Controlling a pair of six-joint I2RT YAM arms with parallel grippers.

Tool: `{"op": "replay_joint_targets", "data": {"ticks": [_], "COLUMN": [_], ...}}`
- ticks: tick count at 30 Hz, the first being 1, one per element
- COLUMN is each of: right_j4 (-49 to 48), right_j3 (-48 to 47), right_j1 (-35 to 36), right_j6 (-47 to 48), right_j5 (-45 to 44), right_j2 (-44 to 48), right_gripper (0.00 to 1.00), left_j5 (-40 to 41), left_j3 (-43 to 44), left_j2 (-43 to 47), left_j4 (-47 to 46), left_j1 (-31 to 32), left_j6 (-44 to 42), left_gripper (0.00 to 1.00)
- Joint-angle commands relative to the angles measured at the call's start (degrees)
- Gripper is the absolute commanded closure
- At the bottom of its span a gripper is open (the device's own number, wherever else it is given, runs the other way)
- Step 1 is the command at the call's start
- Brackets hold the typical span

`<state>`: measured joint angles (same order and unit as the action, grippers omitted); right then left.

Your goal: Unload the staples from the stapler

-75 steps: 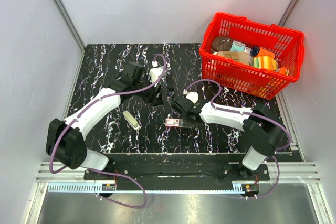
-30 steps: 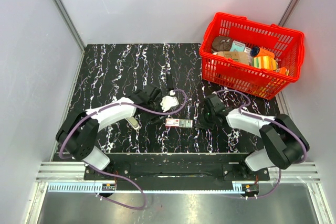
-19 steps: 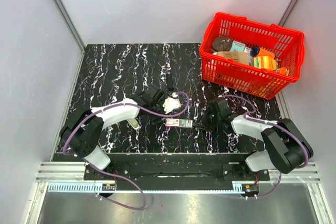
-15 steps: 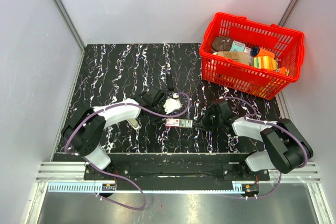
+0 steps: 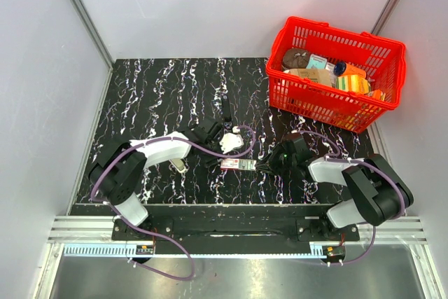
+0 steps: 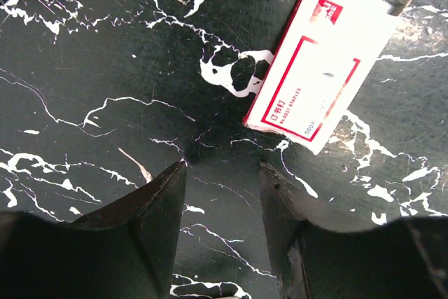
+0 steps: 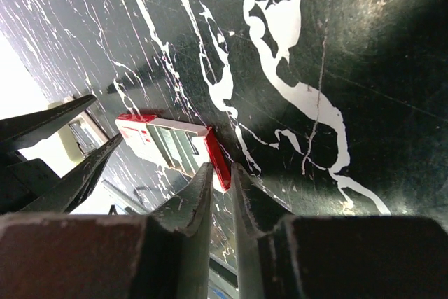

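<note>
While left claw point(image 6: 222, 169) gapes empty, right claw point(image 7: 221, 169), narrow, seemingly touches the staple box point(image 7: 175, 145).

We look down on a glossy black counter point(image 5: 140, 89) veined with white like marble, under bright, even light. Pale grey walls point(image 5: 231, 5) close it in on three sides, with slanted aluminium posts point(image 5: 82, 12) at the back corners. An aluminium rail point(image 5: 77, 232) runs along the near edge, above a dull metal sheet point(image 5: 245, 278).
</note>
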<state>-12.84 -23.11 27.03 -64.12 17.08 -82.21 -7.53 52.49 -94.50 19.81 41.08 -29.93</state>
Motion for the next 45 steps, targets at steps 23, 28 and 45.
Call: {"op": "replay_joint_targets", "data": {"ticks": [23,28,45], "right_j4": [-1.13,-0.43,0.80], "right_j3": [-5.53,-7.03,-11.43], "right_j1": [1.44,3.73,8.57], "right_j6": [4.09,4.70,6.64], "right_j5": [2.43,1.38,-0.65], "right_j2": [-5.14,-6.73,-11.21], "right_gripper": [0.84,0.85,0.86], "left_j5": [2.69,2.78,2.96], "left_j3": [4.73,4.73,4.73], "left_j2": [-4.11,-4.03,-3.76], "left_j4": [-0.13,-0.04,0.14], "left_j1": [3.48,3.57,3.66], "left_j6": [1.37,1.37,1.28], "left_gripper": [0.51,0.51,0.51]}}
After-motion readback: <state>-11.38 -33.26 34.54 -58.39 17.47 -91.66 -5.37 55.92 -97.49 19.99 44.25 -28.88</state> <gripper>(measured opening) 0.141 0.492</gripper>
